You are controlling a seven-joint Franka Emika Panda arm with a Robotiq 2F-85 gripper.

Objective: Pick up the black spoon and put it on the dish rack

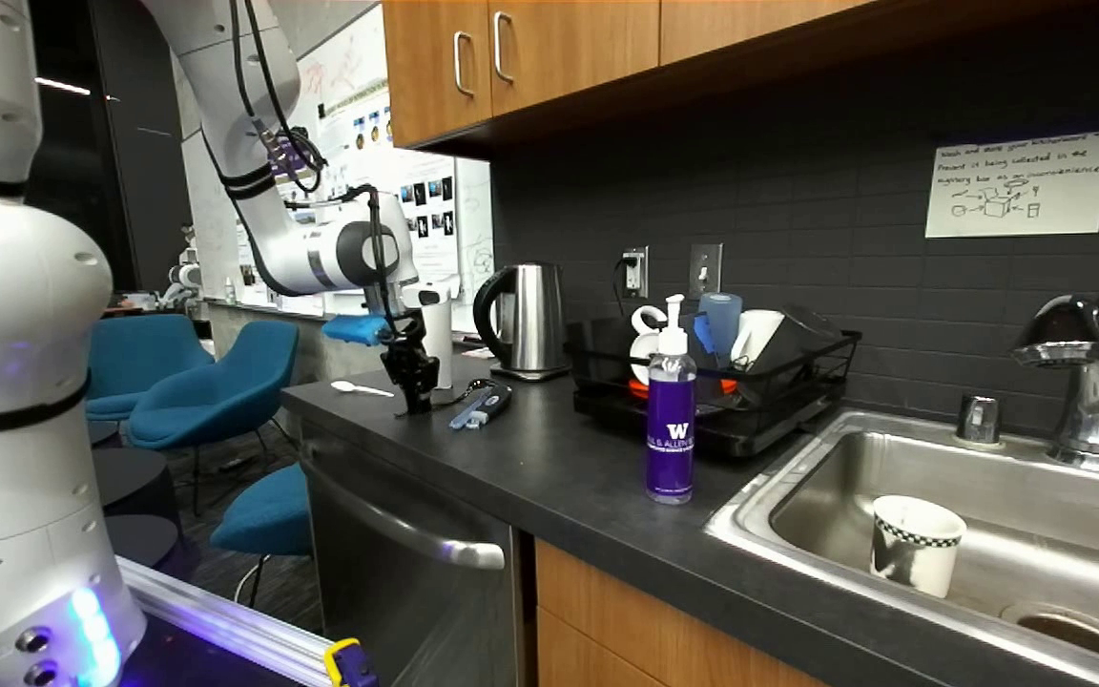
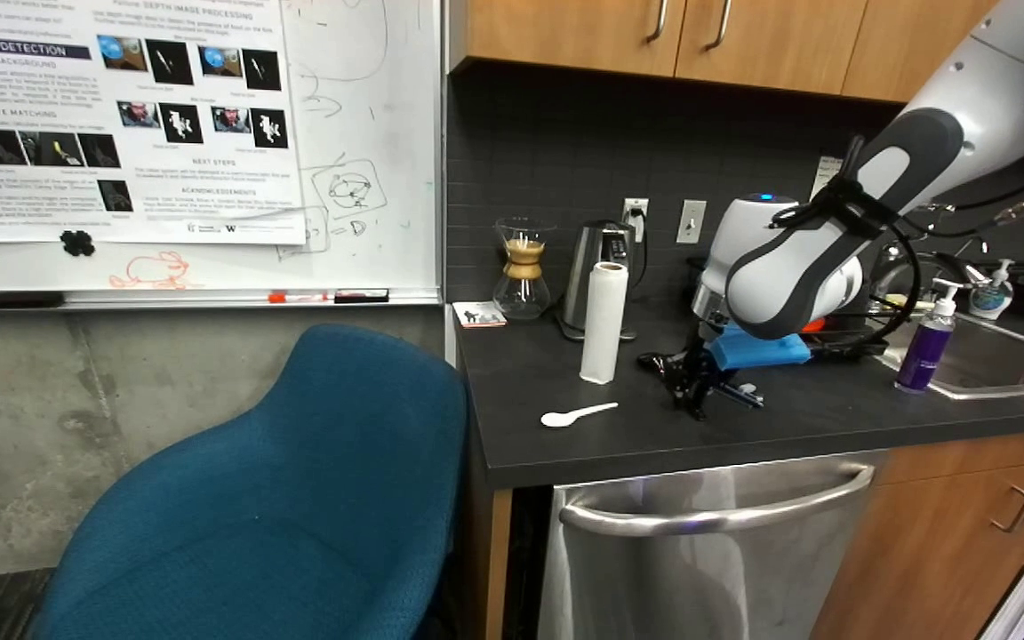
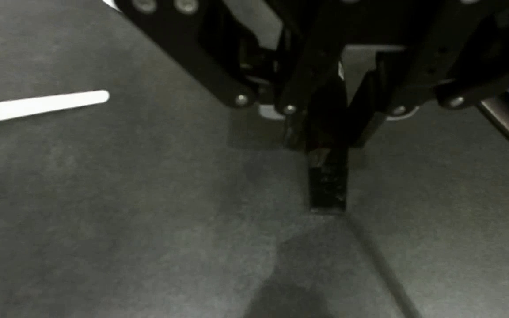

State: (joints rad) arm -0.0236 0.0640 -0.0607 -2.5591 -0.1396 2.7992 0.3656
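"Where is the spoon, and what is the hand doing?"

"Face the counter with the whiteboard to the left and the sink to the right. The black spoon is down at counter level, toward the left end, its handle apparently pointing to the near edge. The robot's gripper points down over it, fingers close on the handle's left and right. Whether they pinch it or merely flank it, I cannot tell: black on black hides the contact."

"How should the grasp be finished?"

"I would squeeze until both pads sit firmly against the handle, then lift straight up a little and check that the spoon comes along. Sideways would be risky: a blue-and-black tool lies just to the right, and a white roll stands upright to the far left. The white spoon, farther left, is not the target."

"And the way to the dish rack?"

"The dish rack, black wire, stands well to the right, beside the sink, holding what seems a blue cup and more. A purple pump bottle stands on its near side, so carry high and lower from above."
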